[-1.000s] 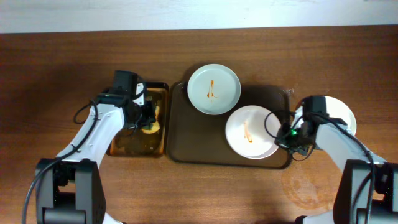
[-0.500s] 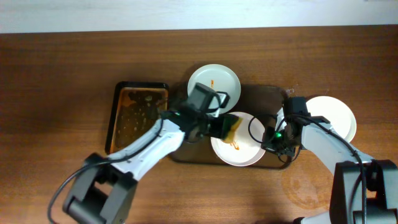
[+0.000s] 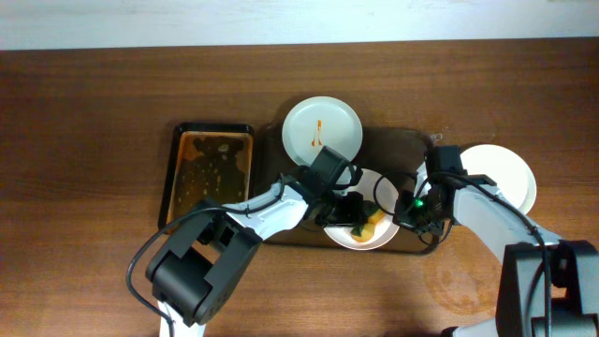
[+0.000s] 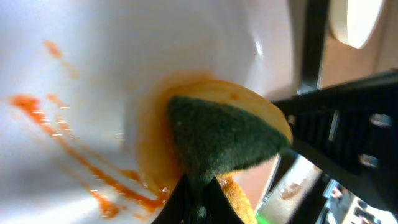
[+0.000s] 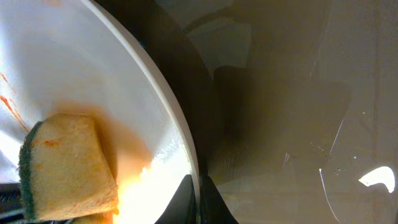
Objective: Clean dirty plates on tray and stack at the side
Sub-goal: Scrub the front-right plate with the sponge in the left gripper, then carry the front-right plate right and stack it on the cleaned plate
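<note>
From overhead the left pincer (image 3: 358, 220) hides half the sponge (image 3: 373, 223) and much of the front plate (image 3: 386, 235).

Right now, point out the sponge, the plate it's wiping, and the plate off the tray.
sponge (image 4: 224, 140), left wrist view, green scouring face.
wiped plate (image 5: 81, 68), right wrist view, bare white inner surface.
side plate (image 3: 510, 173), overhead view, bare centre.

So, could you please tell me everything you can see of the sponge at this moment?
The sponge is a two-layer pad, with yellow foam on one side and a dark green scouring layer on the other. It looks wet, and the foam is stained orange. The left gripper pinches it by one end. It sits tilted and pressed against the inside of the white plate, close to the rim and beside the red sauce streak.
</note>
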`<state>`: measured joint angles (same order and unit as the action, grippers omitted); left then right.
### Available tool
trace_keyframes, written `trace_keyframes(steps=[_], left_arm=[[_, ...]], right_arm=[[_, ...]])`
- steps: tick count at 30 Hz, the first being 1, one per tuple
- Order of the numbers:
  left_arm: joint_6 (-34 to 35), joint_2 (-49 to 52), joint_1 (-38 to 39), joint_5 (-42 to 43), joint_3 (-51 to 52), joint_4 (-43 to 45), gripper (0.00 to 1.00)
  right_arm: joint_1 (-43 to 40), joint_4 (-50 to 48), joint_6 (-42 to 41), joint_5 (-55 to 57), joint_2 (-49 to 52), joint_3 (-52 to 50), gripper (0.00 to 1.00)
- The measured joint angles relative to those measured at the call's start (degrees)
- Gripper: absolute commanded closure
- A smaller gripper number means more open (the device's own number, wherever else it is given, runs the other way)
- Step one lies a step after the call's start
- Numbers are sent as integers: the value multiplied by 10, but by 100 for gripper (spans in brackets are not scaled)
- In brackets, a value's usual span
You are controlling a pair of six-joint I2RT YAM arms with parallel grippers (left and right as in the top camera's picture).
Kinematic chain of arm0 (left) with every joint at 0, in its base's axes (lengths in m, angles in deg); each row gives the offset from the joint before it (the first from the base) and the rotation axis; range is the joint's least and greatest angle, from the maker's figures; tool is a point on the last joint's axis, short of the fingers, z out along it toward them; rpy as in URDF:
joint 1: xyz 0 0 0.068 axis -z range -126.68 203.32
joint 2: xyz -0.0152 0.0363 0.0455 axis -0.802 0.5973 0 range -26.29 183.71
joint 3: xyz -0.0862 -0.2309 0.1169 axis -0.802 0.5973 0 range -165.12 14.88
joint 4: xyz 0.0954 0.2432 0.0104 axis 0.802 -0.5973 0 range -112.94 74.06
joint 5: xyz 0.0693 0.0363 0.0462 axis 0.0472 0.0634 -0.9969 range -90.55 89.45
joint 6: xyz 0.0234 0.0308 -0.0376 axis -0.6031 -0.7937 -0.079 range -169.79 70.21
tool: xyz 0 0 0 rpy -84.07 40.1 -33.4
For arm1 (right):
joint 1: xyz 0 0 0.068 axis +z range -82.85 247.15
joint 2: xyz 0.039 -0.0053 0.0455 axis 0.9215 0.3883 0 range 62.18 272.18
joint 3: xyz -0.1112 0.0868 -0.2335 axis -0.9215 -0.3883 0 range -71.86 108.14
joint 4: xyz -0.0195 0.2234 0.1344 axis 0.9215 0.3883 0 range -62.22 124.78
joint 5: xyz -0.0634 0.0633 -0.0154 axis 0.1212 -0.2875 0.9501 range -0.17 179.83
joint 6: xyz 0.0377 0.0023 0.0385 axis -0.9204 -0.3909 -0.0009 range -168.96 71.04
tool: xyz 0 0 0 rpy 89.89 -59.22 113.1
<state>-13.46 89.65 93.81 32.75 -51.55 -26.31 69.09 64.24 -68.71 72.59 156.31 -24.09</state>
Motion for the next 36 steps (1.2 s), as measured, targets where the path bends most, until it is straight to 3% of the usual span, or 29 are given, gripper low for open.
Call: trace_keyframes(steps=[5,10,12,16,19,23,31,36], left_arm=[[0,0,-19,-76,-8,-18,100],[-4,-1,-88,-89,-10,-16,100],[-35,-7,-92,-84,-10,-27,100],[-115,-89,-101,-90,-4,-141,100],[-143,-202,-102,-174,-3,-208,100],[-150,-241,-127,-249,-3,-260,100],[-160,-241,-302,-283,-3,-281,100],[-174,-241,-353,-284,-3,-281,100]], right_arm=[[0,2,0,0,0,0,96],[0,3,0,-4,0,0,96],[3,4,0,-7,0,0,96],[3,5,0,-2,0,0,96],[3,1,2,4,0,0,96],[3,7,15,13,0,7,96],[3,105,38,151,-101,93,96],[40,123,40,310,-155,104,96]])
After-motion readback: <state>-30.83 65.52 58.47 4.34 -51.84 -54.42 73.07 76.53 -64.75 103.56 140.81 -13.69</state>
